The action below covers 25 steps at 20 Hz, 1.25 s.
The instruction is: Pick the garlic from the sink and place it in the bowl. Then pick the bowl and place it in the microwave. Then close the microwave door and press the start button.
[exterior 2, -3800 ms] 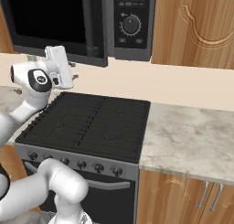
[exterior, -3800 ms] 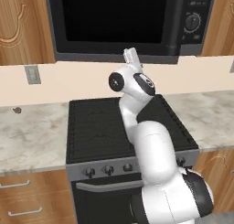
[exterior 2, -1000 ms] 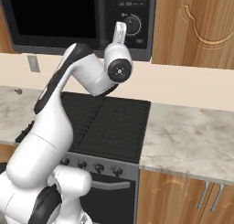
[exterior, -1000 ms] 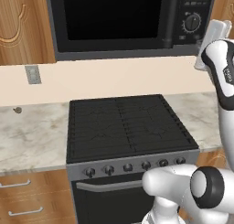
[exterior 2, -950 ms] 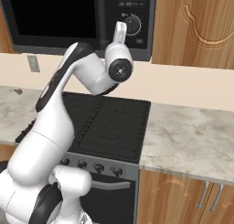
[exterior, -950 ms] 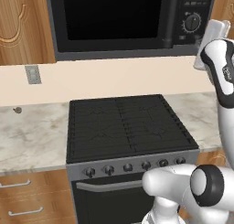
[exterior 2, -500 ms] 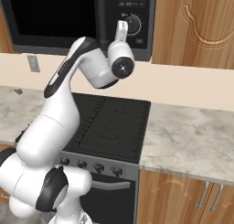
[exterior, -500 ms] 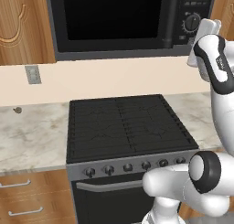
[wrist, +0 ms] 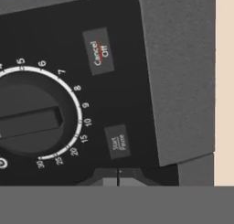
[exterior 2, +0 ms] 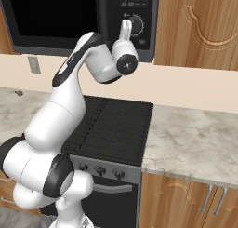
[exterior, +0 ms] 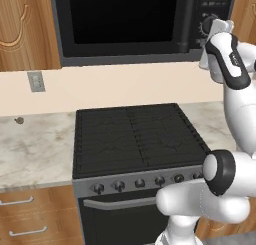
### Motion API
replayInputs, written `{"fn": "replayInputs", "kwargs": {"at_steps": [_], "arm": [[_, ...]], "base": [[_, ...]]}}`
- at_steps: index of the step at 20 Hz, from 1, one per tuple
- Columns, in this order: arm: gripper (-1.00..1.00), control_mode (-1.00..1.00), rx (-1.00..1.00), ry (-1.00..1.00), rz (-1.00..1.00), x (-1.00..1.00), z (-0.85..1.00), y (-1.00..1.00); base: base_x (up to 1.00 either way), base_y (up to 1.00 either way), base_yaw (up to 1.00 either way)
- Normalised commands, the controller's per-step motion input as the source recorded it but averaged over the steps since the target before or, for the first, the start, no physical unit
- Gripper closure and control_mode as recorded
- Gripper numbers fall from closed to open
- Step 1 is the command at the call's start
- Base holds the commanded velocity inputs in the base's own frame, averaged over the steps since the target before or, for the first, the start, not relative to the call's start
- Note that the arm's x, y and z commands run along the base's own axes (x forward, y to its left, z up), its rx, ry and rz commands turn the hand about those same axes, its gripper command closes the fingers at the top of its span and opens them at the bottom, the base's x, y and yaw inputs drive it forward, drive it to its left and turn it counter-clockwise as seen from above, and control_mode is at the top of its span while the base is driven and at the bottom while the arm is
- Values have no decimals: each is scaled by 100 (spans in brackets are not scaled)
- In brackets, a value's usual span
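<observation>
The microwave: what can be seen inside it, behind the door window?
Nothing can be made out. The microwave door is shut and its glass window is plain black in both base views, so whether the bowl is inside stays hidden.

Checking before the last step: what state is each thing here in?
microwave door, shut.
gripper, shut, holding nothing.
Start/Pause button, just ahead of the gripper; whether they touch cannot be told.
dial, bar lying crosswise in the hand view; setting unclear.
</observation>
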Motion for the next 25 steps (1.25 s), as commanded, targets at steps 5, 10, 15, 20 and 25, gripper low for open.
{"fn": "replayInputs", "kwargs": {"at_steps": [5, 10, 15, 20, 25], "arm": [[100, -100, 0, 0, 0, 21, 0, -11], [100, -100, 0, 0, 1, 52, -13, -2], [100, -100, -1, 0, 0, 49, -19, 0], [100, -100, 0, 0, 0, 2, 0, 0], [100, -100, 0, 0, 0, 0, 0, 0]], "base": [[0, 0, 0], [0, 0, 0], [0, 0, 0], [0, 0, 0], [0, 0, 0]]}}
